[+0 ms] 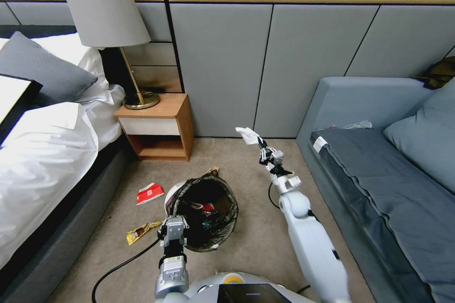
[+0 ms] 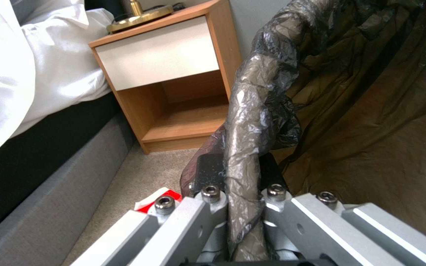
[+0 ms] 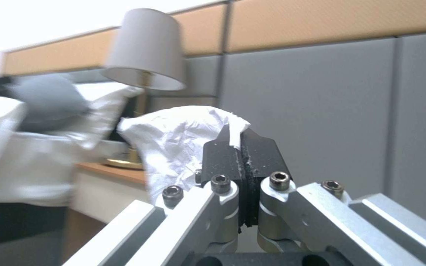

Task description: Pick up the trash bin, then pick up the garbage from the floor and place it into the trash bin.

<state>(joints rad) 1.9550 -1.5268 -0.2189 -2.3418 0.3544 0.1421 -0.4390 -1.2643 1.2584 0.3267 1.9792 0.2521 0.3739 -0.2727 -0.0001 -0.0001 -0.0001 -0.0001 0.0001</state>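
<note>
**Three views, one bedside corner**

Your head view looks forward and down from above the robot onto the carpet between bed [image 1: 42,161] and sofa [image 1: 379,184]. Your left wrist view sits low, tight against the trash bin [image 2: 252,122] rim, facing the nightstand [image 2: 173,74]. Your right wrist view rides higher, facing the wall panels, close behind its white scrap [image 3: 173,140]. All three share the nightstand with the lamp [image 1: 106,14].

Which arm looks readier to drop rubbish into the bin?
The right: its gripper already pinches a white paper scrap above the floor, while the left gripper grips the trash bin rim.
</note>
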